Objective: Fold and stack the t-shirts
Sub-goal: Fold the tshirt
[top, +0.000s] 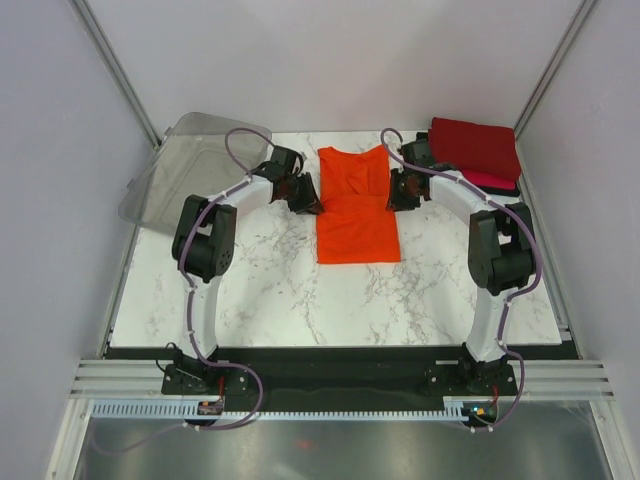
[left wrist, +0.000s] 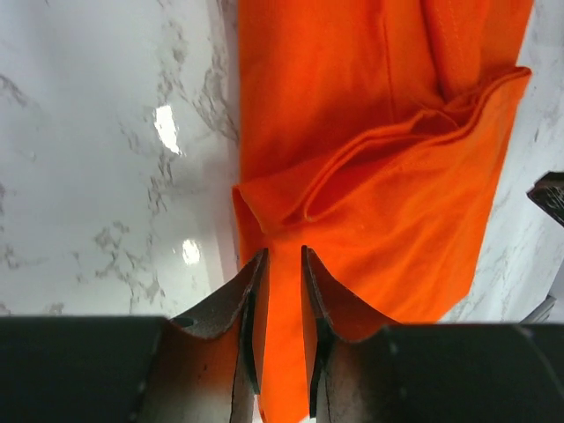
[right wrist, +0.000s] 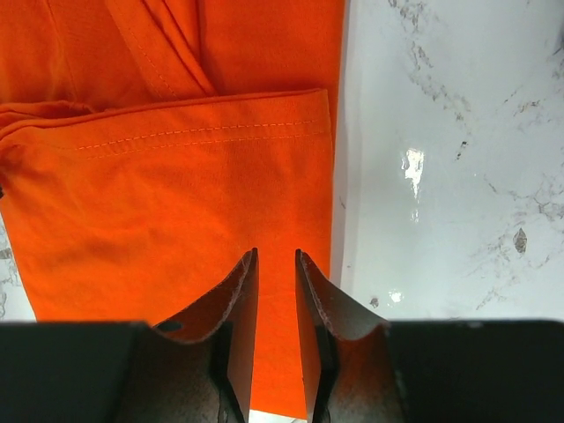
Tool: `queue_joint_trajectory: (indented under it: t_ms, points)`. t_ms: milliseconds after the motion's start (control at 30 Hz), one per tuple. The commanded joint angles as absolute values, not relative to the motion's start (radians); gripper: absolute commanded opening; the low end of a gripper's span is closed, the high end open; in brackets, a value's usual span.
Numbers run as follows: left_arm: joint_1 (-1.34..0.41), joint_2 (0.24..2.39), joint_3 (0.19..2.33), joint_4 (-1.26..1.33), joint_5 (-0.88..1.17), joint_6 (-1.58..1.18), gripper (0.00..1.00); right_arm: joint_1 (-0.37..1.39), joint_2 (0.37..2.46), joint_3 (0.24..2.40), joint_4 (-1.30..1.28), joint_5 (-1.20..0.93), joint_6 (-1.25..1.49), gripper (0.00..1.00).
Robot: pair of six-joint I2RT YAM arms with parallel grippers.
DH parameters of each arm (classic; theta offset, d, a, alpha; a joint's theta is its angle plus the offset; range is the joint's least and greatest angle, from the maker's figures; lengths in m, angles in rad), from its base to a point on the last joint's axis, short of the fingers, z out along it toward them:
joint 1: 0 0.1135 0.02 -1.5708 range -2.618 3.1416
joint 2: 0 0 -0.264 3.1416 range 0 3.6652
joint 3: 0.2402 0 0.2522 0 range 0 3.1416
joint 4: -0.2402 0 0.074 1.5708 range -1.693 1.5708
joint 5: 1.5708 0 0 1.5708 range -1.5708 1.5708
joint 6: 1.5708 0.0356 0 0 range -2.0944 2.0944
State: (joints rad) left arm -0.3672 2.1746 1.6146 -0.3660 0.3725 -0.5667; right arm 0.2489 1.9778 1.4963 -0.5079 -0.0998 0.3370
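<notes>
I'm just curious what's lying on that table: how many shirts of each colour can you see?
Orange t-shirt: 1
Dark red t-shirt: 1
Pinkish-red t-shirt: 1
Black t-shirt: 1, only an edge shows
Total: 4

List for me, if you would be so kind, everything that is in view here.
orange t-shirt: one, bright orange, middle of the table, sleeves folded in
dark red t-shirt: one, dark red, folded, on top of the pile at the far right corner
pinkish-red t-shirt: one, pinkish-red, folded, under the dark red one
clear bin: one, see-through, far left corner, overhanging the table's edge
table: one, white marble pattern, under everything
left gripper: one, dark, at the orange shirt's left edge, jaws slightly apart
right gripper: one, dark, at its right edge, jaws slightly apart
</notes>
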Motion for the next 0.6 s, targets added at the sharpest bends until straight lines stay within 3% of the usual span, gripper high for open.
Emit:
queue_joint_trajectory:
  t_ms: [0,300,567]
  points:
    - [-0.368,2.23,1.728,-0.345,0.385,-0.535,0.28,0.252,1.939,1.494,-0.466,-0.106,0.336,0.32]
    - [-0.334,2.347,1.942,-0.368,0.402,-0.535,0.29,0.242,1.927,1.482,-0.459,-0.077,0.265,0.36]
    - [-0.296,2.321,1.953,-0.373,0.454,-0.482,0.34,0.15,2.015,1.54,-0.423,-0.313,0.149,0.41]
